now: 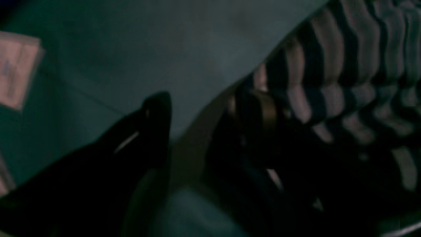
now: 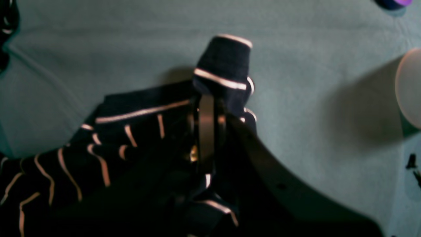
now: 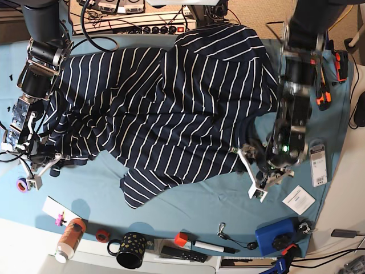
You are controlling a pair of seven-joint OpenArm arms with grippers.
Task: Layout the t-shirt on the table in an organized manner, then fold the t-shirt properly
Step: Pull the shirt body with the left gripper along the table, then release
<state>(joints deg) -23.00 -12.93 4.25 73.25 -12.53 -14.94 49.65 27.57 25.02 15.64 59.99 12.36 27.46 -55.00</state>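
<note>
The navy t-shirt (image 3: pixel 171 103) with thin white stripes lies spread and wrinkled over the teal table (image 3: pixel 199 211); one lower flap juts toward the front. On the base view's right, my left gripper (image 3: pixel 255 174) stands open just off the shirt's lower right edge. In the left wrist view its fingers (image 1: pixel 207 98) are apart over bare table (image 1: pixel 148 39), and striped fabric (image 1: pixel 345 59) touches the right-hand finger. On the base view's left, my right gripper (image 3: pixel 35 165) is at the shirt's edge. In the right wrist view it (image 2: pixel 207 98) is shut on a bunched fold of the t-shirt (image 2: pixel 115 141).
Along the front edge stand a bottle (image 3: pixel 69 238), a dotted black mug (image 3: pixel 128 249), a marker (image 3: pixel 211 246) and a blue box (image 3: pixel 274 237). A white card (image 3: pixel 299 198) lies near my left gripper. A purple tape roll (image 3: pixel 21 184) sits by my right gripper. Orange-handled tools (image 3: pixel 325 85) lie at the right.
</note>
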